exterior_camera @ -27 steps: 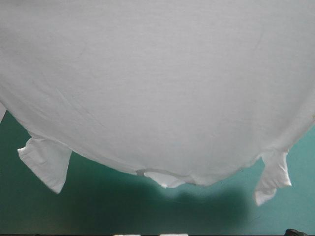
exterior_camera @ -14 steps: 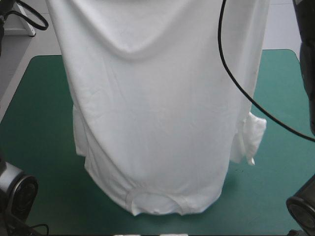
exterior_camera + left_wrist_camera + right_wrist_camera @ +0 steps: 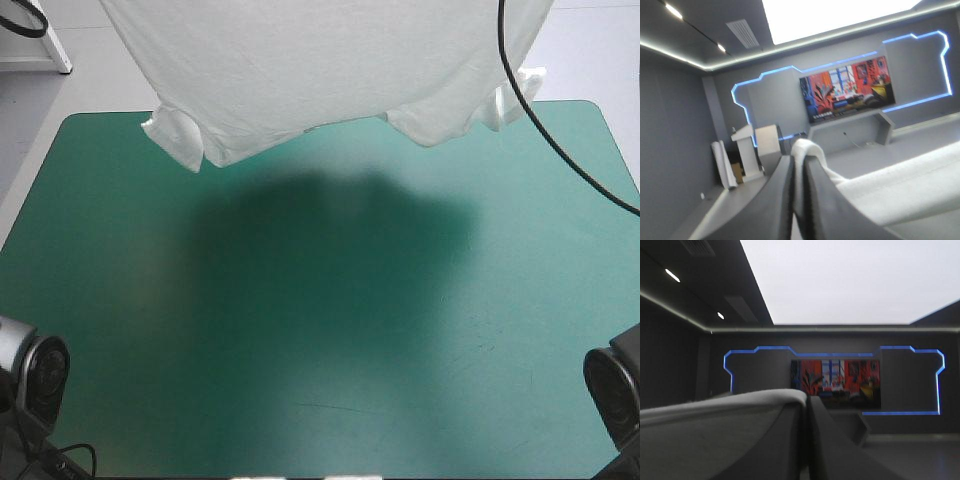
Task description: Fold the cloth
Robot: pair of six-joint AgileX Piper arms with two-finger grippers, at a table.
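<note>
Overhead, the table lies bare under its teal-green cover, well below both sets of jaws. Only a broad soft shadow marks the middle of it.

T-shirt: lifted clear, hanging as one white sheet beneath the jaws over the table's far edge. Neither gripper shows in the high view, so both must be above that view's upper limit. The shirt hangs collar end down, with one sleeve and the other sleeve dangling at its lower corners. None of it appears to touch the cover. My reading: it is held by the hem end so that its own weight pulls the body straight and the sleeves drop free, before being laid flat for folding.

Left gripper: raised and looking level into the room. The black fingers are all but closed, with a white fold of cloth pinched between the tips and poking out just past them. The rest of the sheet runs off beside the jaws, toward the other arm.

Right gripper: also raised, fingers pressed nearly together. Cloth drapes away from the tips to one side, so I judge it clamped on the opposite corner.

Two grips held well apart keep the top edge taut, which should let the shirt come down spread rather than bunched.
</note>
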